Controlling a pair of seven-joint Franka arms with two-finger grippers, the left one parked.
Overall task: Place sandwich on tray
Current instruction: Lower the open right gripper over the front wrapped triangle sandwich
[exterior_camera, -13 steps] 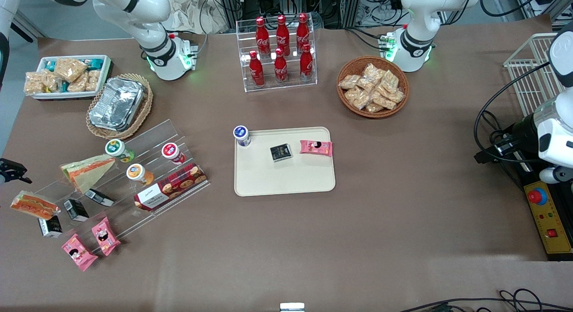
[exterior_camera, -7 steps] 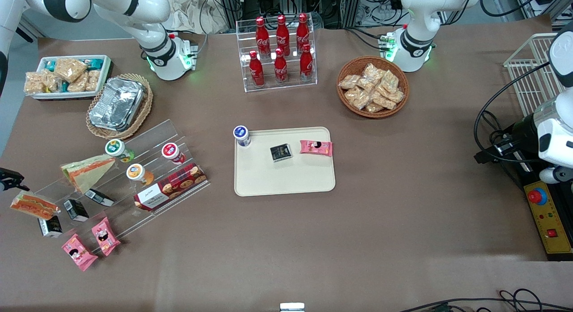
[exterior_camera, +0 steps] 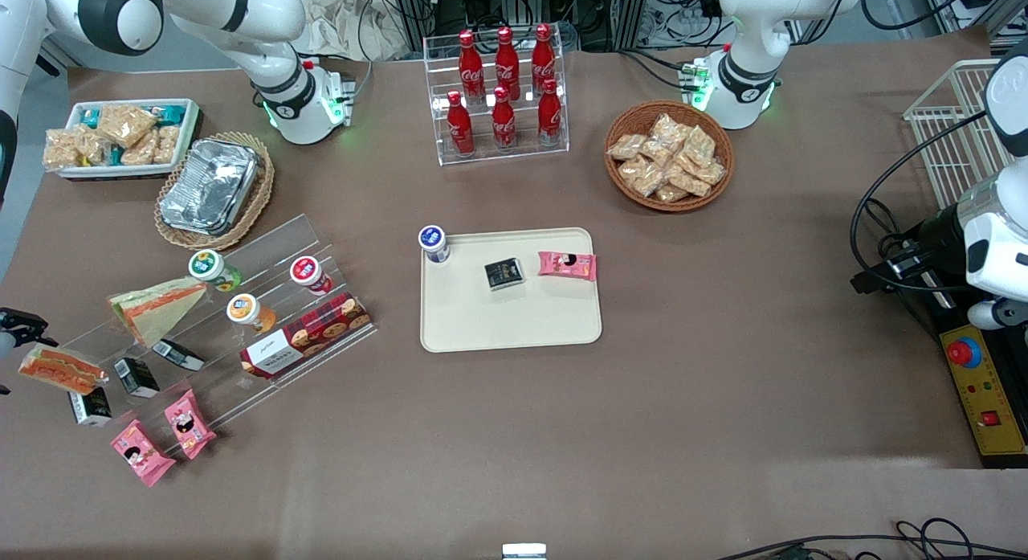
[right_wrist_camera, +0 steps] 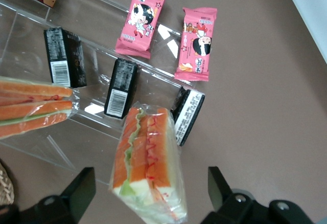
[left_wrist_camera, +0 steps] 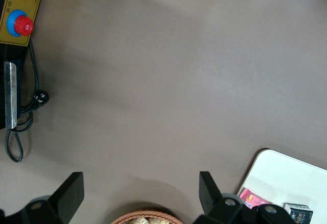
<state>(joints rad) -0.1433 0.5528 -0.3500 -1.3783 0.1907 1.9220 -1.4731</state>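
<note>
The sandwich (exterior_camera: 61, 368), a small clear-wrapped wedge with orange and green layers, lies at the end of the clear stepped stand (exterior_camera: 265, 247), at the working arm's end of the table. In the right wrist view the sandwich (right_wrist_camera: 145, 157) sits between the open fingers of my gripper (right_wrist_camera: 150, 185), which do not touch it. In the front view only a dark part of the gripper (exterior_camera: 20, 329) shows at the table's edge, just beside the sandwich. The cream tray (exterior_camera: 514, 327) lies mid-table and also shows in the left wrist view (left_wrist_camera: 286, 175).
A larger flat pale wedge (exterior_camera: 157, 307) lies on the stand beside the sandwich. Black packs (right_wrist_camera: 121, 88) and pink snack packs (right_wrist_camera: 143, 19) lie close by. The tray holds a blue-lidded cup (exterior_camera: 433, 243), a black pack (exterior_camera: 503, 273) and a pink pack (exterior_camera: 567, 264).
My gripper has crept nearer to the front camera along the table's edge, closing in on the sandwich. Nothing else has moved.
</note>
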